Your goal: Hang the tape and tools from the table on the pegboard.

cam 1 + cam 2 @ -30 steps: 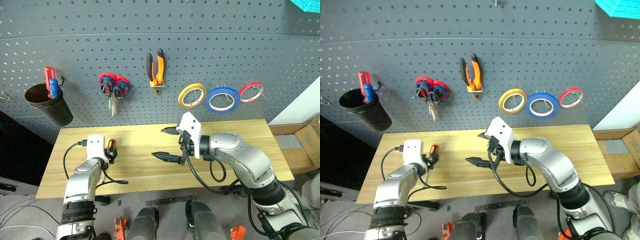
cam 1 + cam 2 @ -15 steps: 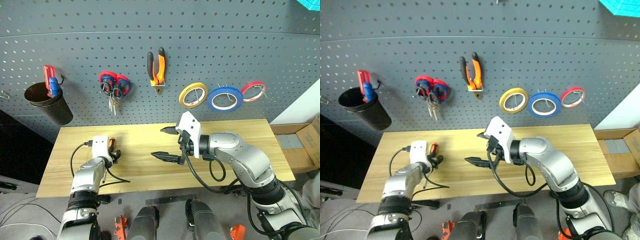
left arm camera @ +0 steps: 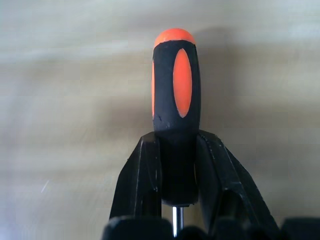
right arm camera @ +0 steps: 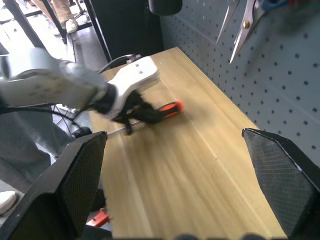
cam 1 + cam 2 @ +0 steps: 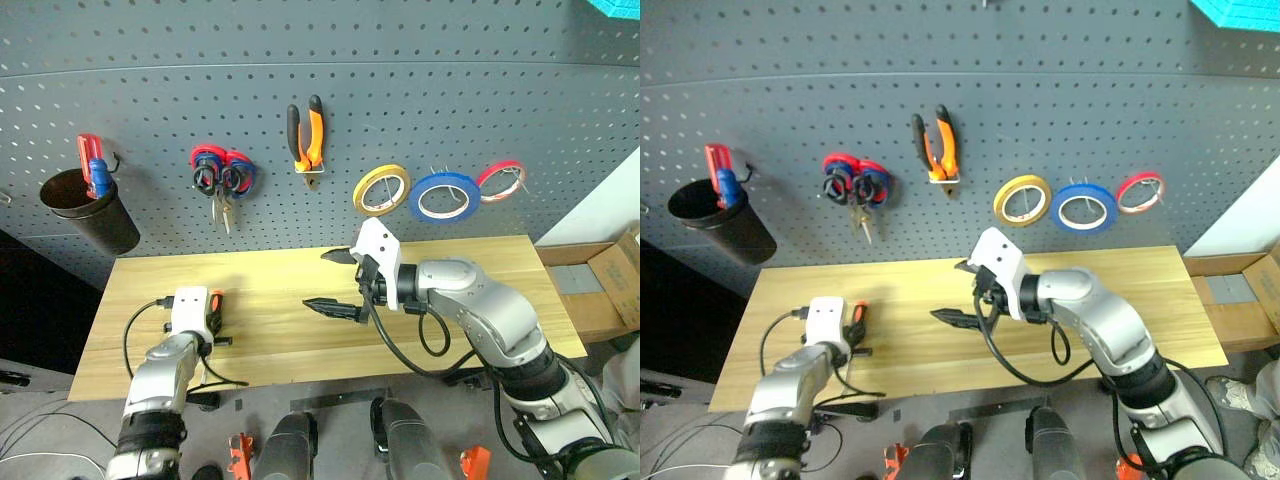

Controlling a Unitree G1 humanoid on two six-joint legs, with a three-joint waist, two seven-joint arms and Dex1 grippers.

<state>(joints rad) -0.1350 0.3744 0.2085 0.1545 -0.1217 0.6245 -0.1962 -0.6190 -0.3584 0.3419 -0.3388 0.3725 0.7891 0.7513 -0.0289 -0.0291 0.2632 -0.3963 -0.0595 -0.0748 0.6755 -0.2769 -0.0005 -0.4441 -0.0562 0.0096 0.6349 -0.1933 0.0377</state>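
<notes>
Screwdriver [image 3: 175, 100], orange-and-black handle, lies low on the worktop [image 5: 280, 290] near its left end, handle end pointing toward the pegboard [image 5: 400, 100]. Left tool [image 3: 176, 170] is clenched on it: both black fingers [image 3: 145, 175] press the lower part of the handle from either side, the thin metal shaft showing between them at the base. In the head views the left tool [image 5: 214, 318] sits right at worktop level with the orange handle tip just past its fingers; whether the screwdriver rests on the wood or is lifted clear of it, cannot tell. Right tool [image 5: 340, 283] is released, its two fingers spread wide, one high and one low, holding nothing, hovering above the middle of the worktop and pointing toward the robot's left. On the pegboard: pliers [image 5: 307, 140] with orange-and-black handles hang near the centre; scissors [image 5: 222, 185] with red-and-blue rings around the handles hang to their left; a blue roll of tape [image 5: 442, 197] hangs to the right, between a yellow roll [image 5: 381, 189] and a red roll [image 5: 500, 181]. A dark bucket [image 5: 88, 208] hangs at far left with a red-and-blue handle sticking out. A cardboard box [image 5: 615, 290] stands off the worktop's right end.
</notes>
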